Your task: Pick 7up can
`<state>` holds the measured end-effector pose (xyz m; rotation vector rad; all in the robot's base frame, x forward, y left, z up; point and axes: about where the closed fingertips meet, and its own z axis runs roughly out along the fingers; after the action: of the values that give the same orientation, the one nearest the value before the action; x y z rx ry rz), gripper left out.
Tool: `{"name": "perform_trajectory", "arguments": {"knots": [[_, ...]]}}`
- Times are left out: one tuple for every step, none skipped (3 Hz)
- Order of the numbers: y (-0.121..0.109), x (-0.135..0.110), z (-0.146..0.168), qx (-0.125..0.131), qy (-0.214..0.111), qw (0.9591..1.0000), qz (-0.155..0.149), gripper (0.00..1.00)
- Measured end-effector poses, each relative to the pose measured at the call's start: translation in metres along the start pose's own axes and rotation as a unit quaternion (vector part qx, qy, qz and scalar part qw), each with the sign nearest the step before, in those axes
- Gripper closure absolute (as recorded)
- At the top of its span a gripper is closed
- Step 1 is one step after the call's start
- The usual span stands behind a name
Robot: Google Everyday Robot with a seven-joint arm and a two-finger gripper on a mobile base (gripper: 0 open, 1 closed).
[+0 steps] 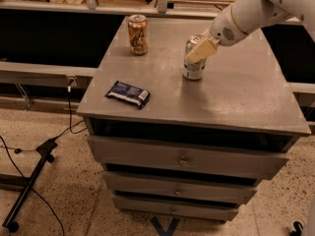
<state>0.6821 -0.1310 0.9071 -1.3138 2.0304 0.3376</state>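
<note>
The 7up can (pixel 193 69), silver-grey with a pale greenish label, stands upright on the grey cabinet top (pixel 236 92), right of centre. My gripper (pixel 198 52) comes in from the upper right on the white arm and sits at the can's upper half, with its beige tip lying across the front of the can. The can's base rests on the top. The part of the gripper behind the can is hidden.
An orange-brown patterned can (pixel 138 34) stands at the back left of the top. A dark blue snack packet (pixel 128 93) lies near the front left edge. Drawers are below the top. A black stand and cables lie on the floor at the left.
</note>
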Motion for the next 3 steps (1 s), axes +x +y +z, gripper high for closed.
{"name": "perform_trajectory", "arguments": {"knots": [[0.001,-0.005,-0.003,-0.016,-0.008,0.9998,0.010,0.67],[-0.007,-0.029,-0.037,-0.007,-0.053,0.9985,0.013,0.90],[-0.015,-0.055,-0.096,0.033,-0.102,0.9942,0.001,1.00]]}}
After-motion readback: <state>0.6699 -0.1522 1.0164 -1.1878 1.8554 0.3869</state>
